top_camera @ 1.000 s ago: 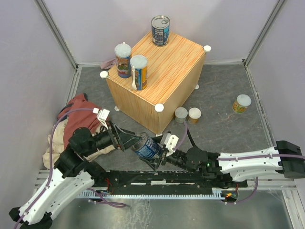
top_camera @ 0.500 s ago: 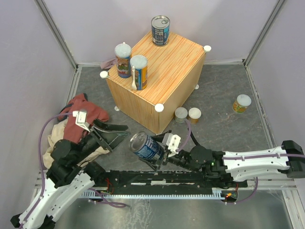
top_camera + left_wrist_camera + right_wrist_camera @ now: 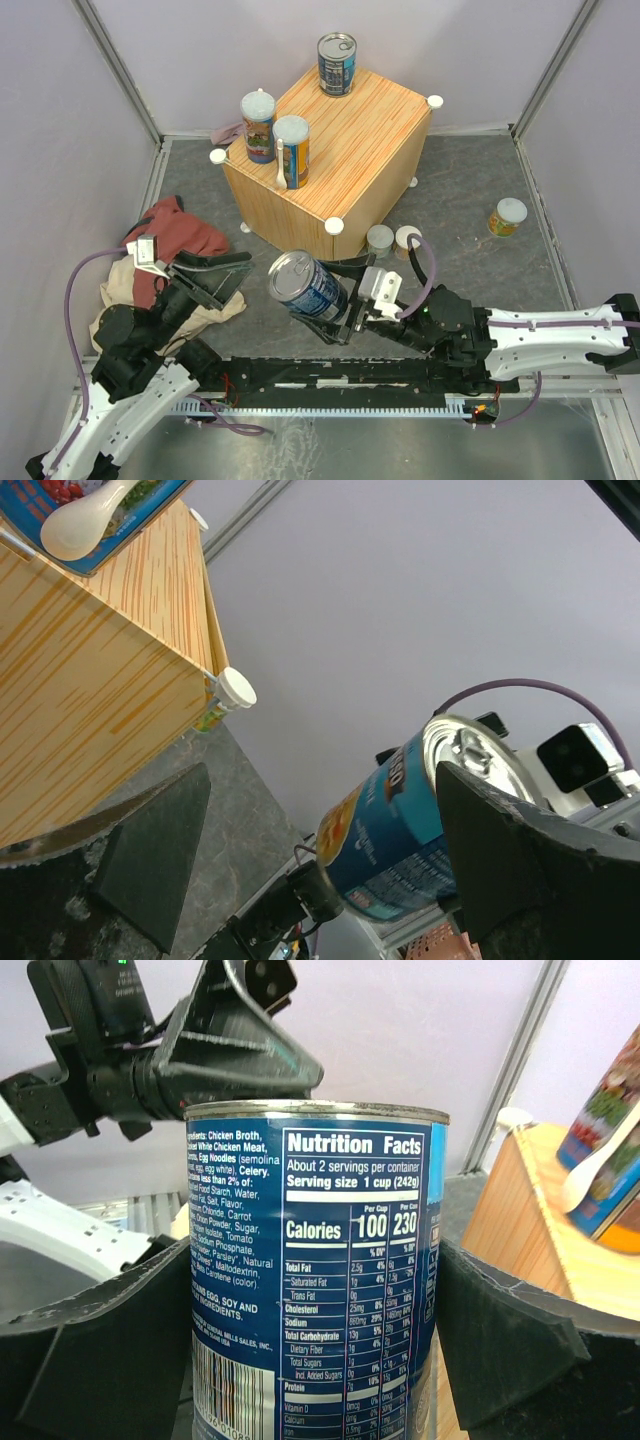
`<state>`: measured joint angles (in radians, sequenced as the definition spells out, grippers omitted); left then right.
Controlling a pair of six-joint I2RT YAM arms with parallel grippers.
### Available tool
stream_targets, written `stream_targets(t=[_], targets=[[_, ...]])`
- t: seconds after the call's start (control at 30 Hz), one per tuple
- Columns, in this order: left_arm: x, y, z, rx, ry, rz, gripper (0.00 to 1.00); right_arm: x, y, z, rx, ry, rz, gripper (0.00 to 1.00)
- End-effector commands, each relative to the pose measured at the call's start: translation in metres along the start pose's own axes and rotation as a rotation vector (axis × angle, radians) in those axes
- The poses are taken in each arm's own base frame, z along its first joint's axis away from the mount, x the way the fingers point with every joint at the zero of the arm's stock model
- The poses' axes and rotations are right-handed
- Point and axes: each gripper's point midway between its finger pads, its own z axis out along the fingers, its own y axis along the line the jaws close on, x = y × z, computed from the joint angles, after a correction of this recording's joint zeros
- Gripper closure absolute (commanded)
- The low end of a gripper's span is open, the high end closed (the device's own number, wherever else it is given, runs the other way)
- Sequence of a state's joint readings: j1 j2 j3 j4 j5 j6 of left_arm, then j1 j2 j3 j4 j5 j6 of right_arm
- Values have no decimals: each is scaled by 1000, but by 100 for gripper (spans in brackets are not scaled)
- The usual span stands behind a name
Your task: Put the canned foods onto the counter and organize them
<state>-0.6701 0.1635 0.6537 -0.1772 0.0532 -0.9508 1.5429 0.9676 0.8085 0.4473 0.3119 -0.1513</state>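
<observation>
The right tool [image 3: 335, 300] pinches a blue can [image 3: 308, 285] by its sides, jaws wide apart around the body, holding it off the grey mat [image 3: 470, 180] just in front of the desk's [image 3: 350, 140] near corner. The can is tilted, its bright metal ring-pull top turned up and to the left. In the right wrist view the label is dark blue with white print: a Nutrition Facts panel, an ingredients list and a barcode at the lower left (the left wrist view adds an orange-yellow patch on the other side). The left tool [image 3: 218, 277] is spread and holds nothing; it sits just left of the can, apart from it, jaws facing it. The desk is a big light-orange wood-grain cube with white round caps at its corners. On top, a second blue can [image 3: 337, 63] stands upright at the far corner, while a tall can [image 3: 258, 125] and a second tall can [image 3: 291, 150], both orange and blue with pale lids, stand upright near the left edge. On the mat, two short cans [image 3: 380, 240] with pale lids stand side by side just beside the desk's near corner, and a third short can [image 3: 508, 216] stands well apart to the right. A red cloth [image 3: 180, 235] lies on a beige cloth [image 3: 120, 290] at the left.
</observation>
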Motion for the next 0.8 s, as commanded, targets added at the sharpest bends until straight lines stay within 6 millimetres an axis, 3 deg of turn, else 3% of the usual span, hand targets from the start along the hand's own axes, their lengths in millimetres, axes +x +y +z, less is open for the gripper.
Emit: stream_targets(t=[0.0, 0.3, 0.7, 0.77], targets=[[-9, -8, 3, 21, -38, -14, 0, -133, -37, -11, 106, -358, 2, 55], [-5, 1, 8, 2, -33, 0, 0, -161, -83, -11, 227, -410, -81, 57], [2, 15, 22, -29, -14, 62, 0, -184, -193, -7, 420, -494, -97, 57], [2, 18, 23, -35, -13, 79, 0, -184, -222, -11, 470, -513, -101, 57]])
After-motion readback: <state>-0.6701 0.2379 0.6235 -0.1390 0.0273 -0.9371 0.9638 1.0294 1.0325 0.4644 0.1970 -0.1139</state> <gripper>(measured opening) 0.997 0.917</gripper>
